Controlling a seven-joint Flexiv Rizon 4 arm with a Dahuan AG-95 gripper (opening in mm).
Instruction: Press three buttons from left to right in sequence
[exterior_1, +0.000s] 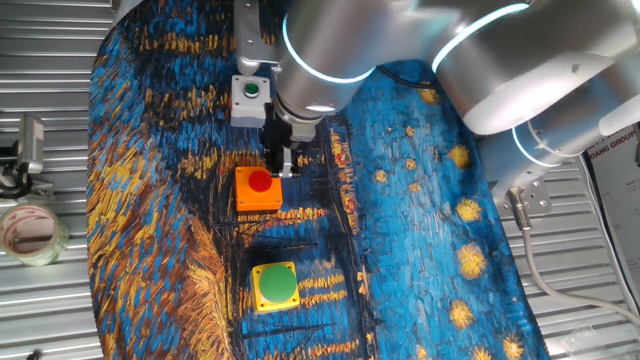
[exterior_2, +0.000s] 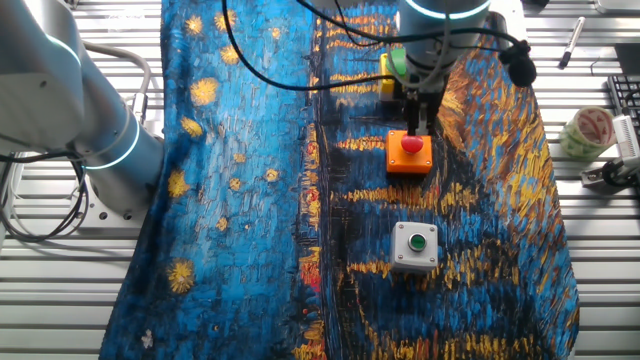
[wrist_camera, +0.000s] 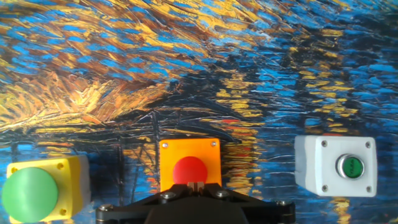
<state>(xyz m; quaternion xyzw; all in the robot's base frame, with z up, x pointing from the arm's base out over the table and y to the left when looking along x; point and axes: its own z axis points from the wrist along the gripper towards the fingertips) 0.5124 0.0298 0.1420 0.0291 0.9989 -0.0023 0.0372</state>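
1. Looking down from one fixed view, three button boxes are counted in a line on the painted cloth (exterior_1: 420, 200) that covers the worktop (exterior_1: 60, 310): one white-grey box (exterior_1: 250, 97) with a small green button, one orange box (exterior_1: 258, 189) with a red button, and one yellow box (exterior_1: 275, 286) with a large green button. The claw (exterior_1: 279, 168) is seen directly above the red button, its tips clear of the cap. One roll of tape (exterior_1: 30, 232) lies on the slatted metal beside the cloth.

2. From the other fixed view, the same three boxes are counted, with the orange box (exterior_2: 410, 152) in the middle, the white-grey box (exterior_2: 415, 247) nearer the camera and the yellow box (exterior_2: 390, 66) mostly hidden behind the arm. The claw (exterior_2: 413, 130) is seen above the red button. The same roll of tape (exterior_2: 588, 132) is seen at the right.

3. In the hand view, one red button (wrist_camera: 189, 170) is centred just ahead of the claw (wrist_camera: 196, 185); whether its fingers are clenched or released cannot be told.
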